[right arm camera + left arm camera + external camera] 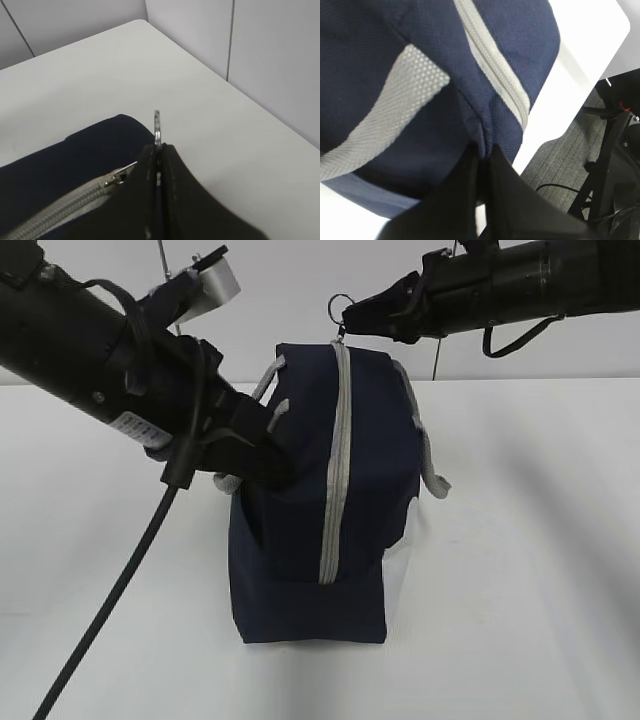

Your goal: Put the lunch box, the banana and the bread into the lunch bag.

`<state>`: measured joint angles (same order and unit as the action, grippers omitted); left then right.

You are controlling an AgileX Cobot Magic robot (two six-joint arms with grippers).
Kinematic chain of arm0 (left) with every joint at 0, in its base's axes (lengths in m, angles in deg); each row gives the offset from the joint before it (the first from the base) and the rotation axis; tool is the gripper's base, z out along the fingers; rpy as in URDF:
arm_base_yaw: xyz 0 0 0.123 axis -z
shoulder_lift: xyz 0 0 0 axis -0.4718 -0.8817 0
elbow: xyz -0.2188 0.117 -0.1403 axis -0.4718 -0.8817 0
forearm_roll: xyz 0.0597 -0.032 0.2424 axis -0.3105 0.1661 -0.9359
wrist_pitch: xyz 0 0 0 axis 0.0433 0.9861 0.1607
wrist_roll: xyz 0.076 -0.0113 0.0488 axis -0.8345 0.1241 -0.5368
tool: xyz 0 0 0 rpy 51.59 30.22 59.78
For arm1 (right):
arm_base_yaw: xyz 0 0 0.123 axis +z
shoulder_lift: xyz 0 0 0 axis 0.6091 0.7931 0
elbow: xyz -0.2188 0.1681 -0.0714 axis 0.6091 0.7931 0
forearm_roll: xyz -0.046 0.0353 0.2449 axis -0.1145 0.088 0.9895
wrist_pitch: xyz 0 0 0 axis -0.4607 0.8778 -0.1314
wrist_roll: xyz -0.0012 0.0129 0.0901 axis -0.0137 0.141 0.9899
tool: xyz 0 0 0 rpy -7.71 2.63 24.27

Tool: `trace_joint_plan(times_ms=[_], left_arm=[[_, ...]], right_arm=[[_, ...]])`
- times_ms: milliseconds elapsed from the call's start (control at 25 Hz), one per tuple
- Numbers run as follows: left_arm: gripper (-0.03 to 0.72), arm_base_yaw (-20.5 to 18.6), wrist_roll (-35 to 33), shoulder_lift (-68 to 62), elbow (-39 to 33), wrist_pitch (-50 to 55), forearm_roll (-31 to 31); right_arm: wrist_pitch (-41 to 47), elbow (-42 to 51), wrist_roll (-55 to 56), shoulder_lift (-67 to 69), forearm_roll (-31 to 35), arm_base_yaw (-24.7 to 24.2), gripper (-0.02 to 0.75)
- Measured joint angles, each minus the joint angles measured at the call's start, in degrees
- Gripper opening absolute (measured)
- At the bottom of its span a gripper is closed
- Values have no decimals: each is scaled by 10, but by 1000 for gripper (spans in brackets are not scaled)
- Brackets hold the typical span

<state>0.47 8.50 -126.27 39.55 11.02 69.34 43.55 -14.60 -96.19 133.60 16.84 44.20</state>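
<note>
The lunch bag stands upright on the white surface, its navy fabric closed along the grey zipper that runs from the top down the near face. No gap shows in the zipper anywhere in the three views, so the bag reads as zipped shut. The left end effector is clamped tight on a fold of the navy fabric on the bag's left side, just beside a grey strap handle; the left wrist view shows the cloth puckered between its closed tips. The right end effector is above the top of the bag, closed on the metal ring pull, whose edge sticks up between its tips, with the zipper slider just below and to the side. The lunch box, the banana and the bread are not visible in any view; whether they are already inside the bag or lie somewhere out of frame cannot be told. So one of two readings holds: either packing is finished and the bag has been closed, or nothing is packed and the bag must be opened first. The hold on fabric and pull suits working the zipper either way
</note>
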Motion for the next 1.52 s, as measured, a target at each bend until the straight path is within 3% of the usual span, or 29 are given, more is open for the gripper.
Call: trace_joint_plan(times_ms=[480,880,1400,1520], left_arm=[[6,0,0,0,0,39,-27],[5,0,-7,4,0,75,-33],[7,0,5,24,0,85,-43],[71,-6,41,24,0,85,-41]], right_arm=[[108,-125,0,89,-51,-6,0],[101,-179,0,137,-56,-6,0],[103,-184,14,164,-61,-6,0],[106,-184,16,164,-60,-6,0]])
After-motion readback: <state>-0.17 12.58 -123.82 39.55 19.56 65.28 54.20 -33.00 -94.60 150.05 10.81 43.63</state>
